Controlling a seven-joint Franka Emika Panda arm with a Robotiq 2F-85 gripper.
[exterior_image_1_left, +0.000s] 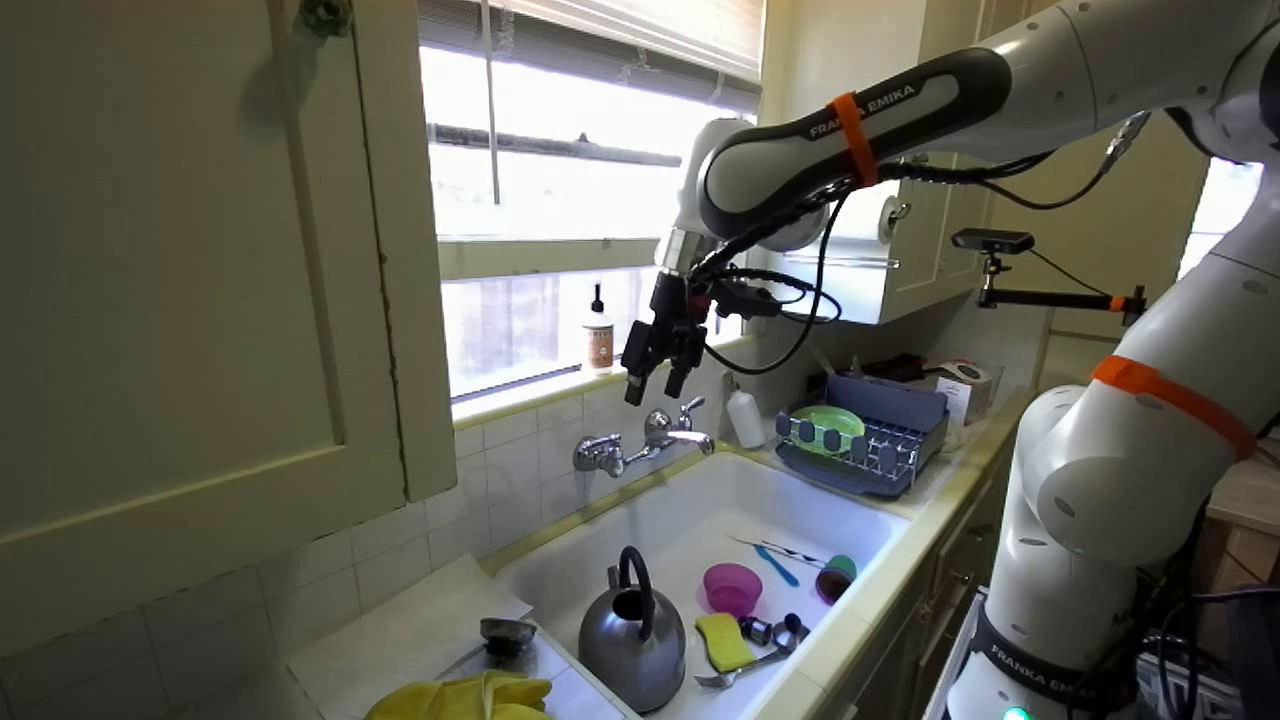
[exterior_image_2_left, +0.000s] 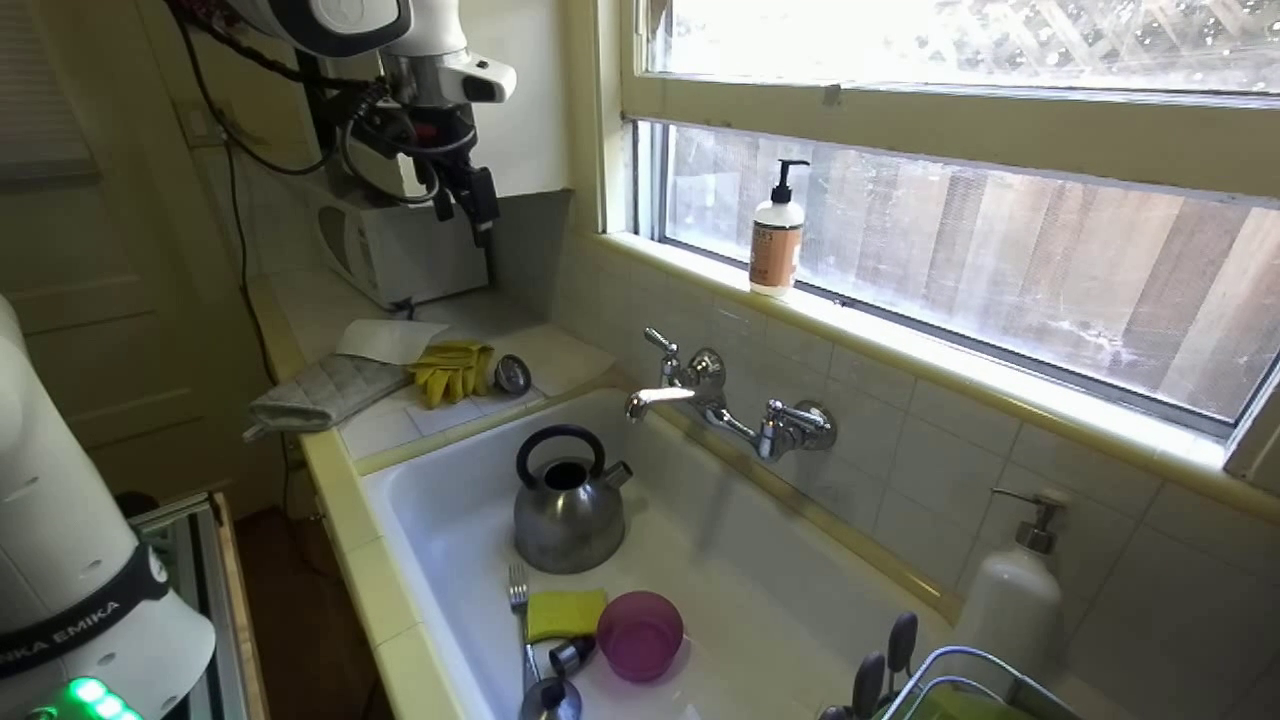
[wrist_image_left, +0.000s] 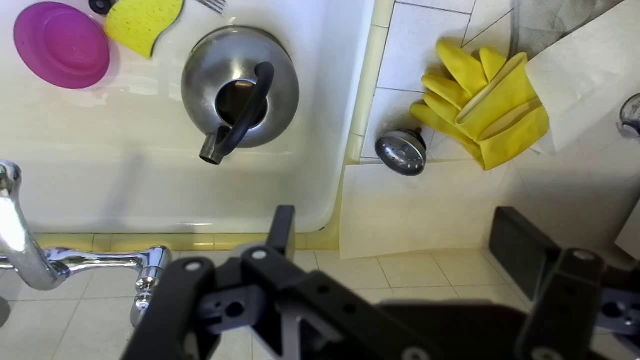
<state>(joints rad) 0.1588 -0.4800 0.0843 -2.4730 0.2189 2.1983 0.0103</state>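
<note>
Jaws: the gripper (wrist_image_left: 395, 227) is standing wide open, its fingers (wrist_image_left: 520, 250) spreading well apart and closing on nothing but air.
Height: in both exterior views the jaws are hanging well above the sink (exterior_image_2_left: 760, 600) and the counter (exterior_image_2_left: 375, 435), touching neither.
Tap: left of the jaws in the wrist view, a chrome tap (wrist_image_left: 30, 265) is jutting from the tiled wall (wrist_image_left: 45, 325) over the basin side.
Basin: ahead and left of the jaws, the sink is stretching out broad and white, its near wall sloping down smoothly.
Rim: ahead of the jaws, a pale yellow rim (wrist_image_left: 367, 95) is running away from the gap, dividing sink from counter.
Sheet: between the fingertips, a white sheet (wrist_image_left: 410, 215) is showing, lying flat on the counter.
Bowl: far ahead and left, a purple bowl (wrist_image_left: 70, 47) is resting just beside a yellow sponge (wrist_image_left: 145, 20).
Kettle: ahead and slightly left of the left-hand finger, a steel kettle (wrist_image_left: 215, 70) is standing upright in the sink, its black handle arching over an uncovered opening.
Strainer: straight ahead of the gap, a metal strainer (wrist_image_left: 400, 155) is lying tilted, its holes showing.
Gloves: ahead, nearer the right-hand finger's line, yellow rubber gloves (wrist_image_left: 480, 105) are lying rumpled, pointing sinkward.
</note>
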